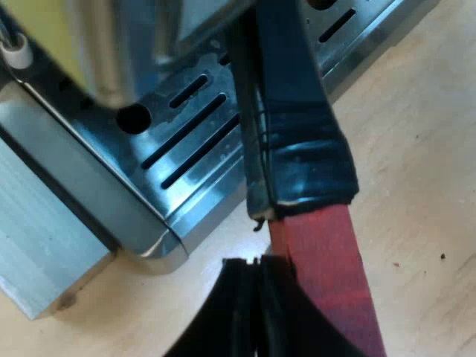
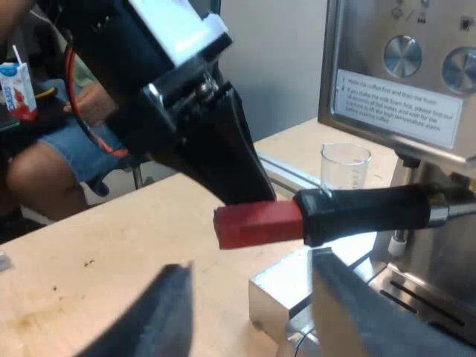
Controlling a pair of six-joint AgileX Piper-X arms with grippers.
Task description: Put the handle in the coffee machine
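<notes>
Nearest our left wrist, the left gripper [image 1: 254, 271], fingers pressed together, leans against the red end [image 1: 327, 275] of the handle. We judge a steady sideways push, never slipping off the red, would turn the holder [image 2: 372, 212] snug under the espresso machine [image 2: 401, 82]. Farther off, our right gripper [image 2: 253, 312] hangs spread below the handle, holding nothing.

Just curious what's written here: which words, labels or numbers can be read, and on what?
White label on the espresso machine: lines of print, too blurred to read.
Signs above its dials: too small to read.
Carton: print too small to read.
</notes>
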